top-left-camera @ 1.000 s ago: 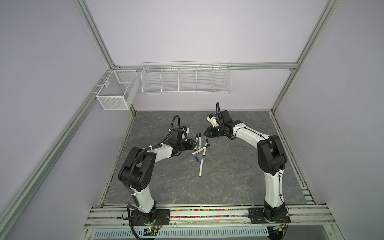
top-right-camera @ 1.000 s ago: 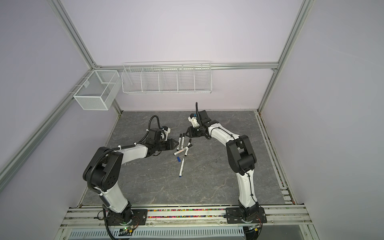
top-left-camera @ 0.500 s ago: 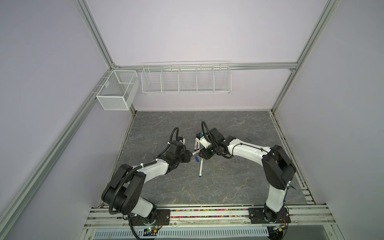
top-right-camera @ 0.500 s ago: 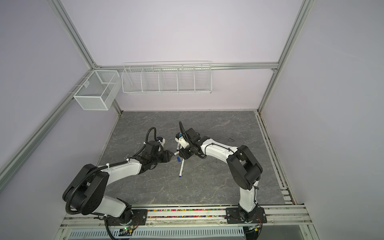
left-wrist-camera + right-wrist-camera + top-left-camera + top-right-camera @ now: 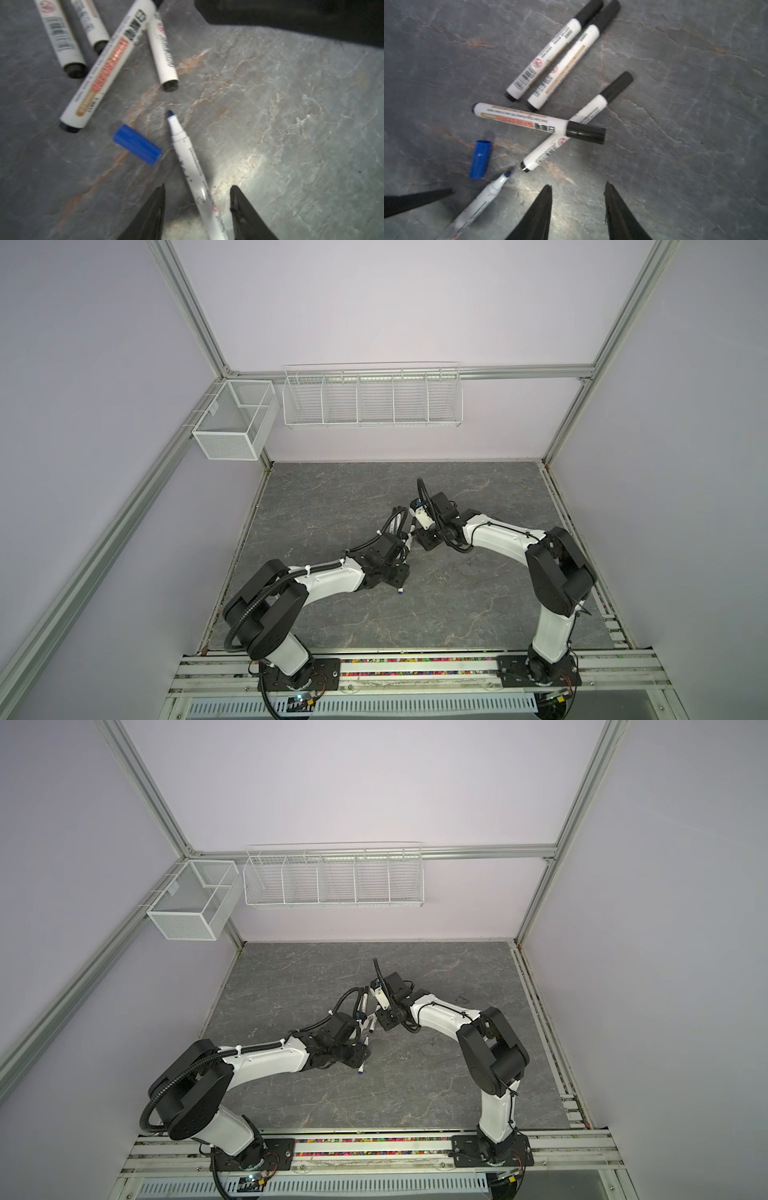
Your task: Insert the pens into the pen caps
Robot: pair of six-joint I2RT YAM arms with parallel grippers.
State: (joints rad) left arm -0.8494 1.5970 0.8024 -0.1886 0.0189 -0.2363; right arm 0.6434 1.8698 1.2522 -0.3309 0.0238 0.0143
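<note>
Both arms reach in toward the middle of the grey marbled bench (image 5: 457, 614). The left hand (image 5: 197, 185) is low over the surface with its two dark fingers (image 5: 153, 212) spread apart. The blue-tipped pen (image 5: 188, 166) lies flat on the bench and runs lengthwise through the gap between them. There is clear space on each side of the barrel, so the hand is open and straddles the pen without gripping it. In a top view the pen's near end (image 5: 400, 591) pokes out from under the left hand on its near side.

The pen's bare blue tip points toward the far side. Just beside it, apart from the tip, lies the blue cap (image 5: 137, 144) on its side, not fitted to anything.

The right hand (image 5: 578, 184) sits farther away and to the right of the left one. Its fingers are also parted, with only bare bench between them, so it is open and holds nothing.

The other four pens lie in a loose cluster between the two hands, farther off than the blue cap, and each already wears a black cap. Two of them (image 5: 548, 55) rest side by side and parallel. A third pen with red print (image 5: 525, 120) lies across the fourth pen (image 5: 593, 106), so the two form a cross.

Two white wire baskets (image 5: 372, 400) hang at the far wall, well apart from the pens.
</note>
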